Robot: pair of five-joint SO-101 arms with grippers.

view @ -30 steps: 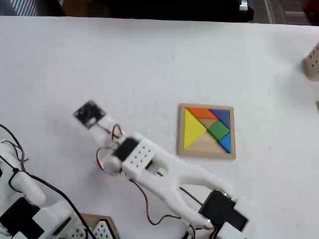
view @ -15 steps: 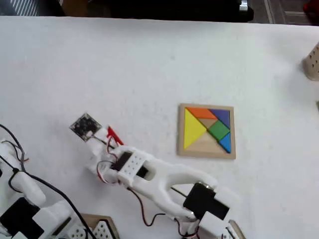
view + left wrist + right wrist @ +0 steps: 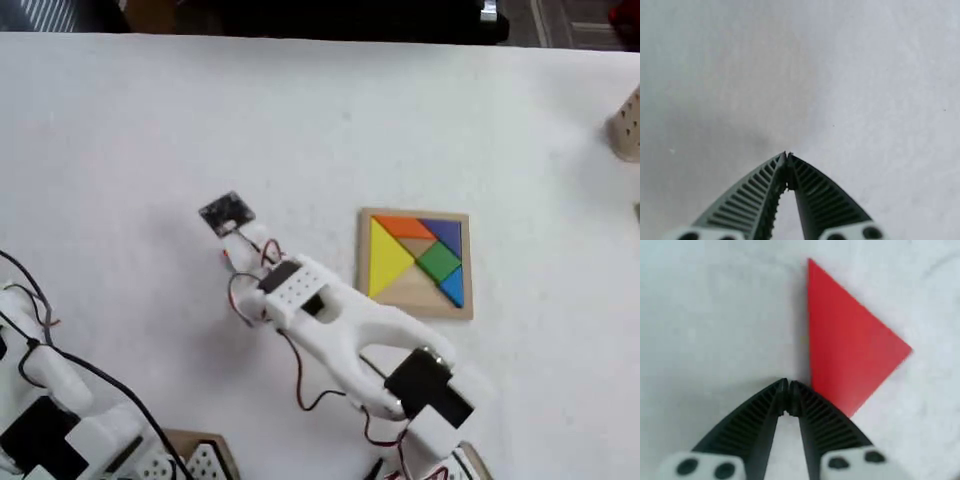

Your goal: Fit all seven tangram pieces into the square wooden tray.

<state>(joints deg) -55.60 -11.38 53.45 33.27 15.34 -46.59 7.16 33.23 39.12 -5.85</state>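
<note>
So the red triangle [image 3: 845,345] is lying flat on the white table [image 3: 300,120], off to the left of the wooden tray [image 3: 361,262] in the high view and not touching it. The right gripper [image 3: 788,385] has its jaws pinched together on nothing, tips right beside one edge of the triangle. The left gripper [image 3: 787,156] is closed and empty too, over bare table farther from the tray.

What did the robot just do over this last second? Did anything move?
The right arm swung left and nearer, then back toward the tray; its shut end effector is beside the red triangle, gripping nothing. The tray, its pieces and the left arm stayed put.
</note>
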